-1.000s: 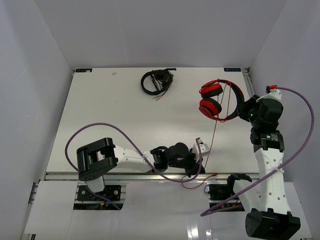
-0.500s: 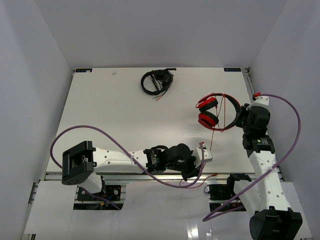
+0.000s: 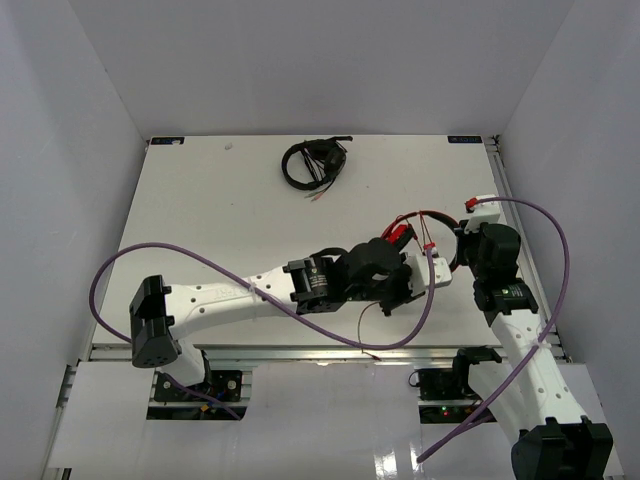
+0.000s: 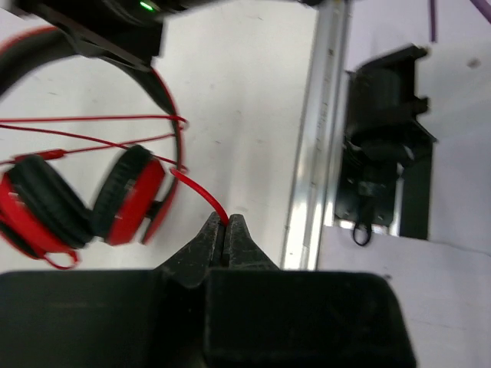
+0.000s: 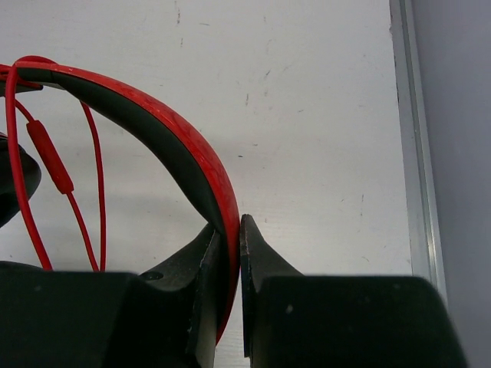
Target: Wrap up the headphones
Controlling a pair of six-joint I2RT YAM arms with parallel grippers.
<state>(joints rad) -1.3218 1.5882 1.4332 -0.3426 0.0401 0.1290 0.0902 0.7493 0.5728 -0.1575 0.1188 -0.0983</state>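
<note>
**Base:** Where are the headphones (image 3: 432, 216)?

**Operator:** Right half of the table (image 3: 210, 210), mid-depth, between my two grippers. They don't rest on the surface but hang well above it.

**Base:** Look of them?

**Operator:** Glossy red shell, hard plastic by the shine. The headband (image 5: 176, 126) is a thin curved strip, red outside with a black lining inside. Two oval cups (image 4: 126, 195) sit side by side, with soft black pads. The cable (image 4: 201, 189) is thin and red, with a small oblong inline piece. Several strands cross the open arc of the band.

**Base:** Claws?

**Operator:** My right gripper (image 5: 230, 226) is clenched on the headband, the red strip pinched edge-on between matte black fingers. My left gripper (image 4: 228, 222) is clenched on the cable, which arcs out of the tips toward a cup.

**Base:** Anything else?

**Operator:** Black headphones (image 3: 312, 163) with a bundled cord lie at the far edge, well apart. The table is matte white and lightly scuffed. A bare metal rail (image 4: 311, 153) runs along its near edge.
</note>
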